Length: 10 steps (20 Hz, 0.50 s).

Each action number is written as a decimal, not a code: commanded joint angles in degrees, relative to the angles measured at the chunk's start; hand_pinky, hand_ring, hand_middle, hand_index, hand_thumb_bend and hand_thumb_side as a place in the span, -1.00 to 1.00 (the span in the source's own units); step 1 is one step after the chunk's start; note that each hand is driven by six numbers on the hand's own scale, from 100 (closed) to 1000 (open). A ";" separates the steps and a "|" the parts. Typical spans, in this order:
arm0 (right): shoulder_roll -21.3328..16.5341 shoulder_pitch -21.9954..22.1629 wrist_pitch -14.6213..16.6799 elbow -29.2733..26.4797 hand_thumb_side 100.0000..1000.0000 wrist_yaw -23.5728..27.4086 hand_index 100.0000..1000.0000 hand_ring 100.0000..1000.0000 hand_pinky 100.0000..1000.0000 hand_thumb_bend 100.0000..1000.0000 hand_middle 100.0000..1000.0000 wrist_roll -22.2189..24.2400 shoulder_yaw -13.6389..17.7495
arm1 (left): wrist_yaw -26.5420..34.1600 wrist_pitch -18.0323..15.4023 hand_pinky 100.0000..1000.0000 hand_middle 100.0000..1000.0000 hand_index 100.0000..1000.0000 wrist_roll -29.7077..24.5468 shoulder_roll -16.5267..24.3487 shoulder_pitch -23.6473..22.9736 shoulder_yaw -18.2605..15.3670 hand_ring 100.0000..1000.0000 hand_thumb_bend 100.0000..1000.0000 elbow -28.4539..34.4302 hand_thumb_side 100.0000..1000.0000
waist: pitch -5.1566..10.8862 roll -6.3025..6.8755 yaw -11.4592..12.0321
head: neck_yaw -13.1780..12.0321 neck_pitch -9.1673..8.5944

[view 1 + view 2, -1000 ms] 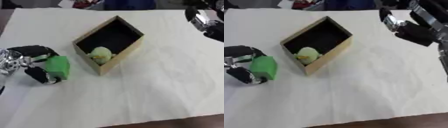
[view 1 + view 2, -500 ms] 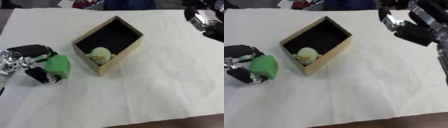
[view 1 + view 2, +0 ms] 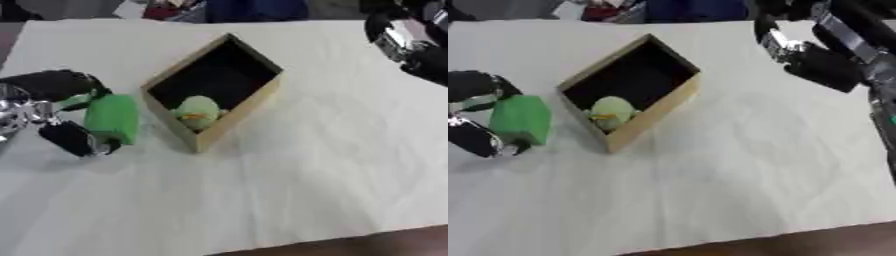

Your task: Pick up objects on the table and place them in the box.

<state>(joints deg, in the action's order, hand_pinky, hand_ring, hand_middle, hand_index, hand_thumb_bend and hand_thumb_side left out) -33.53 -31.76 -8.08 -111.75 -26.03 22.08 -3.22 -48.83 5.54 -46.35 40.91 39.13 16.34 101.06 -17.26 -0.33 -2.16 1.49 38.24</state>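
Observation:
A green block [image 3: 112,119] sits in my left hand [image 3: 54,111] at the left of the table, fingers and thumb curled round it, just left of the box. The wooden box [image 3: 248,106] stands diamond-wise at the middle, dark inside. A pale yellow-green rounded object [image 3: 198,111] lies in its near corner. My right hand [image 3: 811,54] hangs at the upper right, above the table and right of the box; whether its fingers are curled does not show.
A white cloth [image 3: 306,170] covers the table. Its near edge runs along the bottom right, dark floor beyond. Dark and red shapes lie past the far edge at the top.
My left hand with the green block has risen slightly and edged toward the box. The right hand has barely moved.

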 commanded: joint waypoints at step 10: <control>-0.70 -1.08 0.09 -0.30 0.83 0.04 0.77 0.71 0.72 -0.99 0.56 -0.28 0.28 | 0.91 2.39 0.17 0.14 0.55 0.41 -2.51 11.30 -2.57 0.42 -0.94 1.48 -0.01 | 1.69 0.17 -0.65 | -0.09 0.41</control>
<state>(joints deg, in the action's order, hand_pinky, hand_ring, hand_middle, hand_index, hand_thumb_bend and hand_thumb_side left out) -33.52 -31.86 -8.06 -111.52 -26.03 21.94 -3.25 -48.28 7.52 -46.41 38.25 49.14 14.65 102.48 -16.91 -0.13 -2.81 1.56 38.42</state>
